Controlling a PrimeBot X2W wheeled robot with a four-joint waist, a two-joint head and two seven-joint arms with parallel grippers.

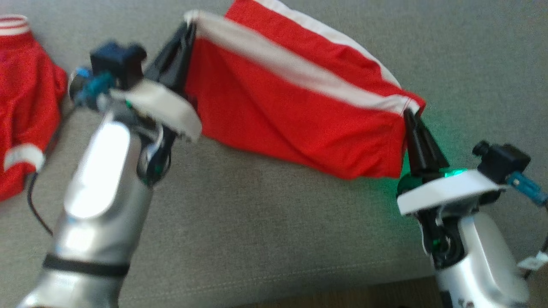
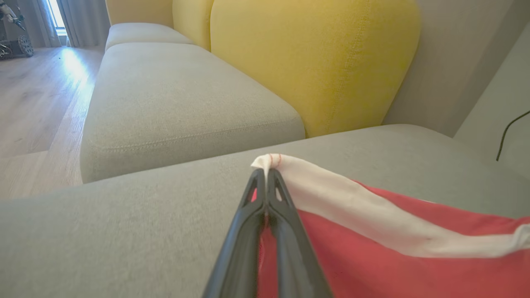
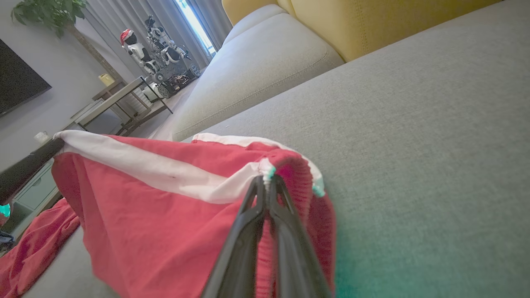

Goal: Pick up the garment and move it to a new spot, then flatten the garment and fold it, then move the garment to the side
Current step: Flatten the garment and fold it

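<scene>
Head view showed you the garment (image 1: 291, 115) stretched by its white band between both grippers, well back from the sofa seat's (image 1: 257, 222) front edge, with another red garment (image 1: 25, 107) at the seat's left edge. Left wrist view had your left gripper (image 2: 266, 173) pinched shut on the band's corner. Right wrist view had your right gripper (image 3: 267, 180) clamped on the opposite corner.
</scene>
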